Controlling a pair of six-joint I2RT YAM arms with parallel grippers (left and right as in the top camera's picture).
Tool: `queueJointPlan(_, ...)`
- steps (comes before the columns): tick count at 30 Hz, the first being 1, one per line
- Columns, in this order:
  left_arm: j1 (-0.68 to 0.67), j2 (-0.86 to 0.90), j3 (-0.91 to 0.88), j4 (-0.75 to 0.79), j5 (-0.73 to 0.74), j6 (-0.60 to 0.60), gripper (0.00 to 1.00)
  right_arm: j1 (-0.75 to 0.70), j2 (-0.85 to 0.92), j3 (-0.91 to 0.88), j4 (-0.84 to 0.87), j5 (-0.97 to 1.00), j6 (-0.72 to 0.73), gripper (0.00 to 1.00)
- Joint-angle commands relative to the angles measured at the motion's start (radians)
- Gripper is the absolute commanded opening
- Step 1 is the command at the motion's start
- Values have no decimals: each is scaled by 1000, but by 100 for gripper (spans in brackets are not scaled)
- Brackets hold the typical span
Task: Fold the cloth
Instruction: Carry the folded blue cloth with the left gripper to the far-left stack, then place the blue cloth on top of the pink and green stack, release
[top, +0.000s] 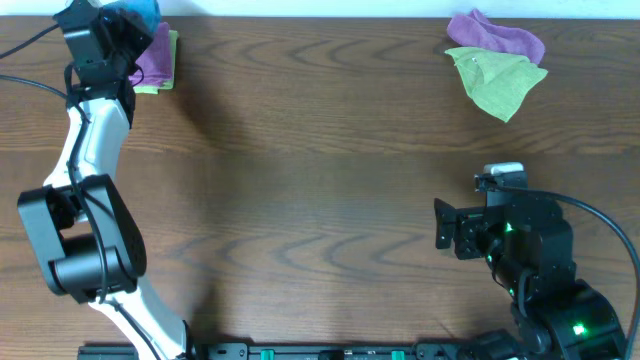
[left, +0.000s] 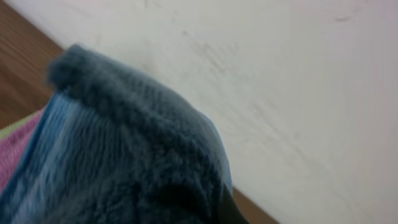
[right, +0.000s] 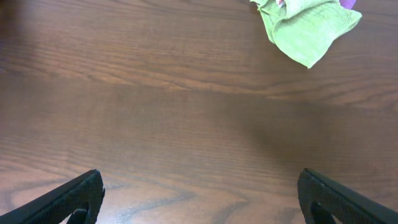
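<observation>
The sky-blue cloth (top: 141, 13) is bunched at the far left corner of the table, at the tip of my left gripper (top: 118, 38). In the left wrist view the cloth (left: 124, 155) fills the lower left, blurred and very close, in front of a white wall. It hides the jaws except for one dark finger edge, and the gripper appears shut on it. No white tag shows. My right gripper (right: 199, 199) is open and empty, raised over bare wood at the right front; it also shows in the overhead view (top: 445, 226).
A purple cloth (top: 156, 57) on a yellow-green cloth (top: 171, 62) lies under the left gripper. Another purple cloth (top: 497, 35) and yellow-green cloth (top: 498, 82) lie at the far right, the green one also in the right wrist view (right: 305, 28). The white wall (left: 298, 93) borders the far edge.
</observation>
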Motion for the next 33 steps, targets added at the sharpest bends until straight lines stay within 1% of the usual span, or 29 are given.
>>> queueJointPlan(1,24,65,13,18,21,57,6,-8,0,10,-2,-4,30,99)
queueJointPlan(4,35,109,13,61,28,60,6,-8,0,10,-7,-4,30,99)
queueJointPlan(7,47,152,14,170,106,63,6,-8,0,10,-6,-4,42,99)
queueJointPlan(10,48,168,14,226,119,64,5,-8,0,10,-7,-4,68,99)
queueJointPlan(14,48,169,14,286,193,109,5,-8,0,10,-6,-4,69,99)
queueJointPlan(18,49,176,14,230,168,128,6,-8,0,10,-6,-4,75,99)
queueJointPlan(21,49,188,14,160,147,156,6,-8,0,10,-6,-4,75,99)
queueJointPlan(31,59,194,14,-5,72,147,6,-8,0,10,-6,-12,75,99)
queueJointPlan(32,63,194,14,-19,72,142,9,-8,0,10,-6,-12,75,99)
queueJointPlan(33,67,194,14,-33,73,133,18,-8,0,10,-6,-12,75,99)
